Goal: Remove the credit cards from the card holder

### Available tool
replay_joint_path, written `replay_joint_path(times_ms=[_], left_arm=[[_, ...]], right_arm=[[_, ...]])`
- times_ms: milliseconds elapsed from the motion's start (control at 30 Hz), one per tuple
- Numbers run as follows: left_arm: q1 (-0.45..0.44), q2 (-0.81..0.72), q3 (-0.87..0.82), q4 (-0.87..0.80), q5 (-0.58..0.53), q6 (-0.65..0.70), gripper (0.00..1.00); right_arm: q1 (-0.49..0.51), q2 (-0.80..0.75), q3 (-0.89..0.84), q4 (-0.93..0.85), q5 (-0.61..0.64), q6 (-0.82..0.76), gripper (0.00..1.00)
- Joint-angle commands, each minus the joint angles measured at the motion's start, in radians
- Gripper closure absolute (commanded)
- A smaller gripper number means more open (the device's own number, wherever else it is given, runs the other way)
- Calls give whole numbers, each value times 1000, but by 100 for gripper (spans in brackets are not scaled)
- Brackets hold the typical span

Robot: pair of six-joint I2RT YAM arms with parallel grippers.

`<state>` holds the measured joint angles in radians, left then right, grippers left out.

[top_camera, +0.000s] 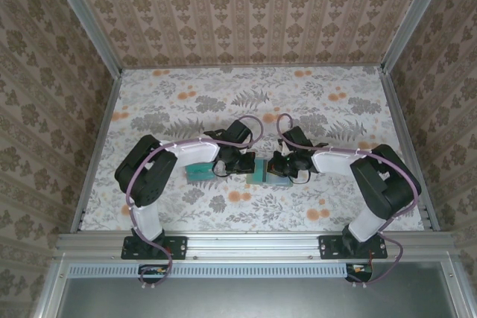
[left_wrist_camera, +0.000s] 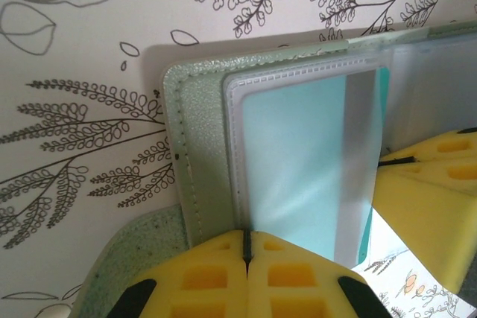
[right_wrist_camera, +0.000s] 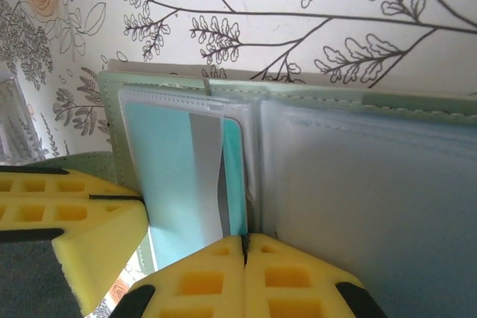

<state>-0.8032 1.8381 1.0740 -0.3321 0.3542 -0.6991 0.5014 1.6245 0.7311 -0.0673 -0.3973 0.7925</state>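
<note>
The card holder (top_camera: 258,172) lies open on the flowered table between both grippers. It is grey-green with stitched edges (left_wrist_camera: 195,147) and clear sleeves (right_wrist_camera: 373,184). One sleeve holds a pale teal credit card (left_wrist_camera: 298,161) with a grey stripe. A brighter teal edge of that card (right_wrist_camera: 235,176) sticks out toward the spine. My left gripper (left_wrist_camera: 246,247) is shut on the sleeve's outer edge of the card holder. My right gripper (right_wrist_camera: 244,247) is shut where the card's exposed edge meets the spine. Each view also shows the other gripper's yellow fingers (left_wrist_camera: 432,191), (right_wrist_camera: 67,221).
A teal flat thing (top_camera: 197,172) lies under the left arm, just left of the holder. Patterned walls close in the table on three sides, and a metal rail (top_camera: 253,243) runs along the near edge.
</note>
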Motion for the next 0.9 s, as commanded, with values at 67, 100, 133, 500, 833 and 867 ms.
replay_joint_path(times_ms=[67, 100, 133, 500, 833, 867], left_arm=[[1, -7, -40, -16, -15, -10, 100], [4, -9, -38, -15, -15, -10, 100], [2, -7, -37, -15, -15, -10, 100], [-1, -7, -29, -22, -12, -4, 100], [-8, 9, -18, -23, -9, -1, 100], [-8, 9, -18, -22, -8, -1, 100]], right_arm=[[-18, -73, -30, -50, 31, -15, 100], [-23, -79, -34, -53, 31, -16, 100], [-25, -80, -37, -53, 30, -16, 100], [-34, -85, -63, -40, 20, -22, 89], [-31, -23, -52, 30, -30, -10, 76], [-31, -20, -50, 30, -29, -9, 76]])
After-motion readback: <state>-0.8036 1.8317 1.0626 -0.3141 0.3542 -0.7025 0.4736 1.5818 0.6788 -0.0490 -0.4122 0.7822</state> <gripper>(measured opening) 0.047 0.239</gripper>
